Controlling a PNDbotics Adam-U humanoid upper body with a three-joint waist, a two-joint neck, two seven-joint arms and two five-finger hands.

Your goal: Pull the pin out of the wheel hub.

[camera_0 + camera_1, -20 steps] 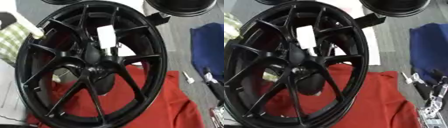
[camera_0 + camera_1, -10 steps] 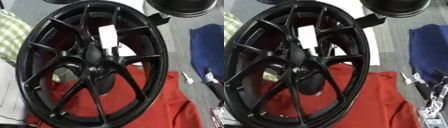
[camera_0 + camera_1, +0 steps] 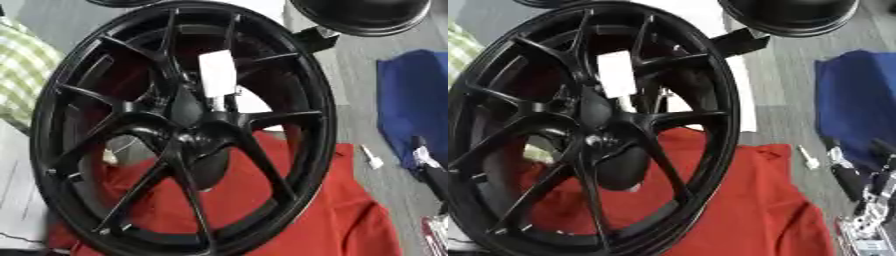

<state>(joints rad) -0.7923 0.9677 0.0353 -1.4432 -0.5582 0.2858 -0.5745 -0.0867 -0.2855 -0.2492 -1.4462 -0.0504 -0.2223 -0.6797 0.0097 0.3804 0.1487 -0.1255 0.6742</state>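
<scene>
The right hand (image 3: 866,200) shows only at the lower right edge of both eye views, a cluster of black and silver parts standing beside the red cloth (image 3: 737,200); whether its fingers are straight or curled I cannot tell, and it holds nothing that can be made out. It is well apart from the wheel. The left hand appears in neither view.

Moving inward from that hand, the red cloth spreads over the grey bench (image 3: 350,115) and runs under the lower part of the wheel (image 3: 175,130), a large black multi-spoke rim that fills most of both views and stands tilted toward the camera. At its middle sits the hub (image 3: 188,132), where the spokes meet. Just above the hub, a white rectangular tag (image 3: 217,72) lies against the spokes, and a short silvery stem (image 3: 217,102) runs from its lower end down toward the hub; this is most likely the pin, still seated in the hub.

Further out, a blue cloth (image 3: 411,105) lies to the right, a small white piece (image 3: 372,157) rests on the bench between the two cloths, a second dark round rim (image 3: 363,15) sits at the top right, and green checked fabric (image 3: 22,75) shows at the left.

As I judge it, the task is at the reach stage: nothing touches the pin. The next move calls for bringing a hand across to the centre of the wheel, closing on the white tag or the stem below it, and drawing it out along its own line, away from the hub, without catching the neighbouring spokes.
</scene>
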